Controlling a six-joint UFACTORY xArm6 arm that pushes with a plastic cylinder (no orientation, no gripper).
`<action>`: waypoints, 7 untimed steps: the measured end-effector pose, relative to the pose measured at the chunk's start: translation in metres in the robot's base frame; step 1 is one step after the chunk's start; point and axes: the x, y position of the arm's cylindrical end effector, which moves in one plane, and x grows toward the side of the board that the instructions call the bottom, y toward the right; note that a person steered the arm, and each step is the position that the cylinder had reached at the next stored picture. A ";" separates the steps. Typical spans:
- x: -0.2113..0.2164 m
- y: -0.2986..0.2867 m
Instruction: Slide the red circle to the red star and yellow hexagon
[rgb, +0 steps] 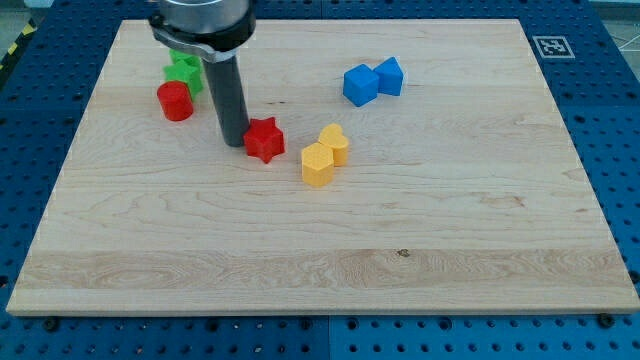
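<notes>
The red circle (175, 101) lies at the view's upper left, just below a green block (184, 71). The red star (265, 139) lies near the middle of the board. The yellow hexagon (317, 165) lies to its lower right, touching a second yellow block (335, 144). My tip (234, 141) rests on the board right at the red star's left side, to the right of and below the red circle.
Two blue blocks (360, 85) (389, 76) sit side by side at the view's upper middle right. A fiducial tag (548, 46) marks the board's top right corner. The wooden board (330, 250) lies on a blue perforated table.
</notes>
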 end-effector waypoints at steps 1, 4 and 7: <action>0.015 0.016; -0.006 -0.176; -0.072 -0.169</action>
